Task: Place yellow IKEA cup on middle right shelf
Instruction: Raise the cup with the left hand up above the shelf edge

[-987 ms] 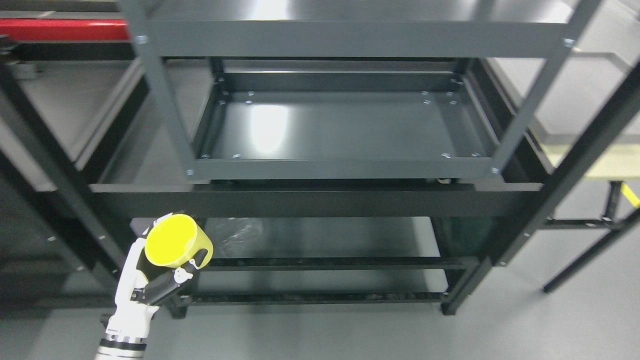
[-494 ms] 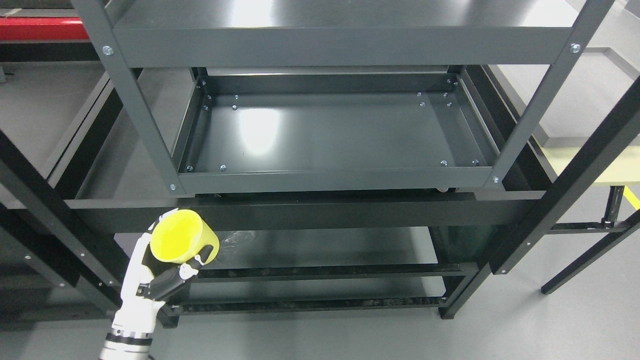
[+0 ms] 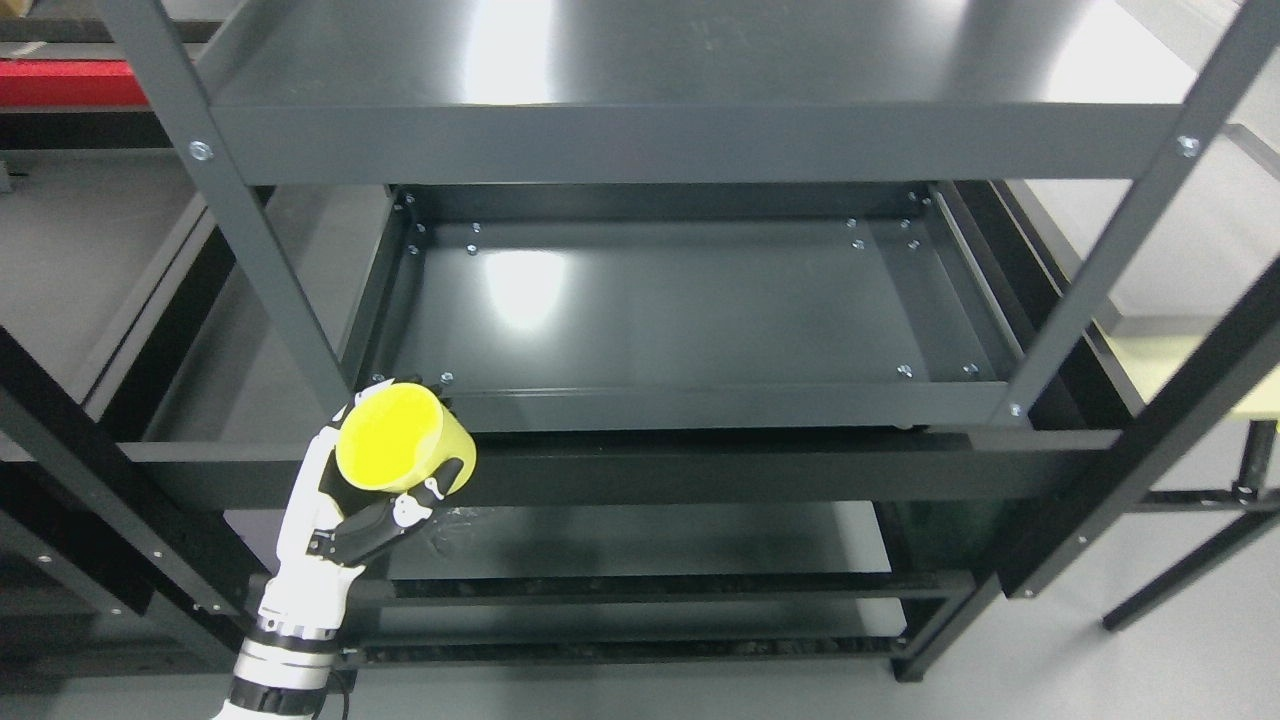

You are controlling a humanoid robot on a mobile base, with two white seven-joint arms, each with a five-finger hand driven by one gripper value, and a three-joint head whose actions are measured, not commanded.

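My left hand [image 3: 360, 500] comes up from the lower left and is shut on the yellow cup [image 3: 400, 449]. The cup is tilted, its open mouth facing up and toward the camera. It is in the air just in front of the front left corner of the grey shelf tray [image 3: 700, 405], level with its front rim. The tray's floor [image 3: 680, 310] holds nothing. The right hand is out of view.
A grey upper shelf [image 3: 690, 140] overhangs the tray. Grey uprights [image 3: 250, 230] stand left and right [image 3: 1110, 250] of it. A black rack's crossbar [image 3: 750, 470] runs below the tray, with lower black shelves [image 3: 640, 540] under it. A black diagonal post [image 3: 1150, 450] stands at right.
The camera view has shifted, the rack sliding down in the picture. My left hand has raised the cup up and to the right, from below the black crossbar to the grey tray's front left corner.
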